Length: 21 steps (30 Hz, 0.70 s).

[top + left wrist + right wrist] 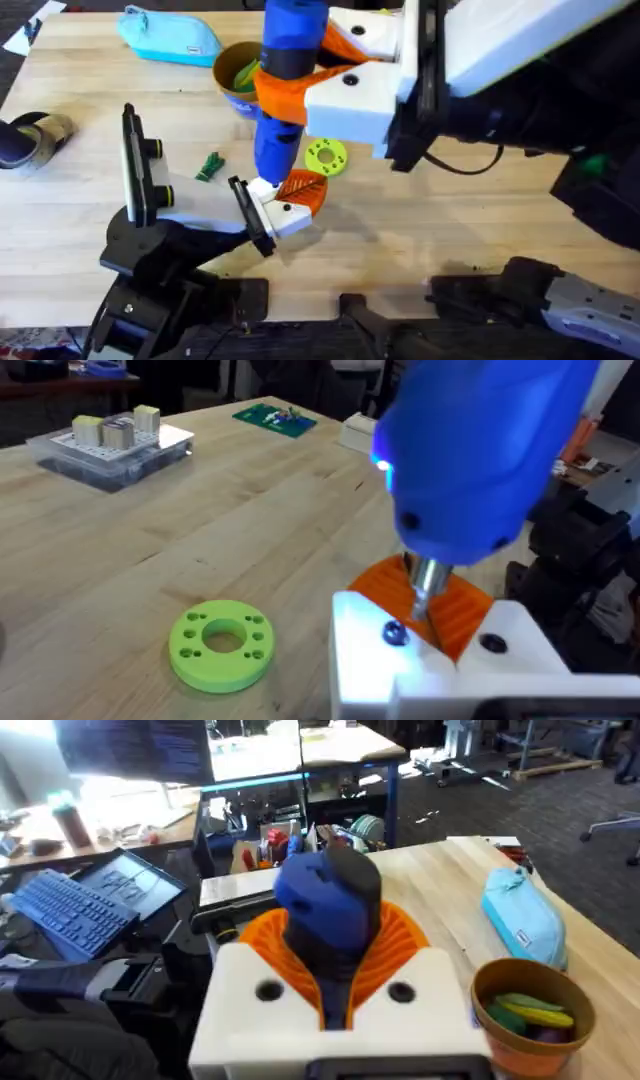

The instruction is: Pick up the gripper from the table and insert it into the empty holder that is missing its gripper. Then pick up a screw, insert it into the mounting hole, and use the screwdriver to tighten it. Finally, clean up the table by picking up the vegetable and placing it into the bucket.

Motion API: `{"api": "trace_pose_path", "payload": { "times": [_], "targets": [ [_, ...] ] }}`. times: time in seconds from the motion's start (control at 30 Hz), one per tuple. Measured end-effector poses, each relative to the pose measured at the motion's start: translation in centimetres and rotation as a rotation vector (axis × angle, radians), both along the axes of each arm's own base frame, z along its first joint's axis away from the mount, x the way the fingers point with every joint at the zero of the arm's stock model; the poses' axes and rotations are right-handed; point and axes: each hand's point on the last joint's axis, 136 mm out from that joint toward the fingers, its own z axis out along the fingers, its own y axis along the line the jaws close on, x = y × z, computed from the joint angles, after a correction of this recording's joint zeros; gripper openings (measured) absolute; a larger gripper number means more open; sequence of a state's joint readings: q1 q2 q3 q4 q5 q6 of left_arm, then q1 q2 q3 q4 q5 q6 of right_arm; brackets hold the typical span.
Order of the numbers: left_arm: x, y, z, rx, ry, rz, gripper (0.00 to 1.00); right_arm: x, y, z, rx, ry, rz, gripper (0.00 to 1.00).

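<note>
No text, brand or number is showing legibly; the white tag on the light-blue pouch [524, 924] is carrying marks too small to read.

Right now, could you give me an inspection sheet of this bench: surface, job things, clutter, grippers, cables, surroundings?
Surface: pale wooden table.
Job's things: blue cylindrical screwdriver upright, metal tip over the orange ribbed gripper finger seated in the white blocky holder; dark-green leafy vegetable on the table; tan round bucket holding yellow-green items.
Clutter: bright green holed disc; light-blue pouch.
Grippers: right gripper clamps the screwdriver; left cannot tell.
Cables: black one at right.
Surroundings: keyboard, desks.
</note>
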<state>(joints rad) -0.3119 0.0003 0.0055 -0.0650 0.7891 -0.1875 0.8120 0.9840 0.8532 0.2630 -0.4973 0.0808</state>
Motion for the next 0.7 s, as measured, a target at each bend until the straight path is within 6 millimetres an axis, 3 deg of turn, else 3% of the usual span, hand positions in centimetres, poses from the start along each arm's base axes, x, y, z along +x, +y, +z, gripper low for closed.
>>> {"api": "trace_pose_path", "payload": {
  "times": [0.7],
  "targets": [
    [0.0,0.0,0.0,0.0,0.0,0.0,0.014,-0.19,0.08,-0.05,-0.003,-0.006,0.009,0.08]
  ]
}}
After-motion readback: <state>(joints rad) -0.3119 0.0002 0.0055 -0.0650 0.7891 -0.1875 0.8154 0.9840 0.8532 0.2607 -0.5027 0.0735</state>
